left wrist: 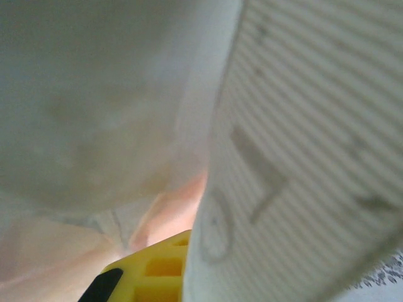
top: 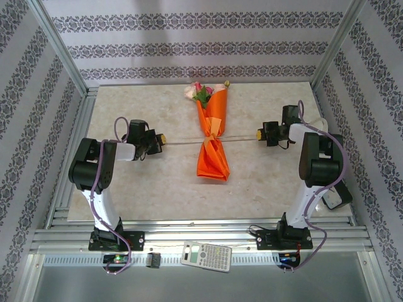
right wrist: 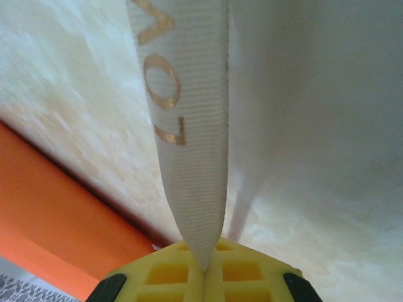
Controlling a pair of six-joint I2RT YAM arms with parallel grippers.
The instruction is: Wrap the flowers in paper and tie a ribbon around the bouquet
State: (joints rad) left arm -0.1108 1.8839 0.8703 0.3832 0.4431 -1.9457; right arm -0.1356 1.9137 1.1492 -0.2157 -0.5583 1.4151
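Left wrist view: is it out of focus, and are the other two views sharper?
Left wrist view: the ribbon lies close to the lens, soft, its letters smeared. Right wrist view: ribbon weave and gold letters sharp, table behind soft. Top external view: even light, sharp, bouquet with little shadow.

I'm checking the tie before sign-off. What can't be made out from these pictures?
- Whether the ribbon is properly knotted: top view, its crossing on the bouquet is too small to tell.
- The ribbon's lettering: right wrist view, cut off by the top edge; left wrist view, too close and blurred.
- Stems of the flowers: top view, hidden inside the paper.
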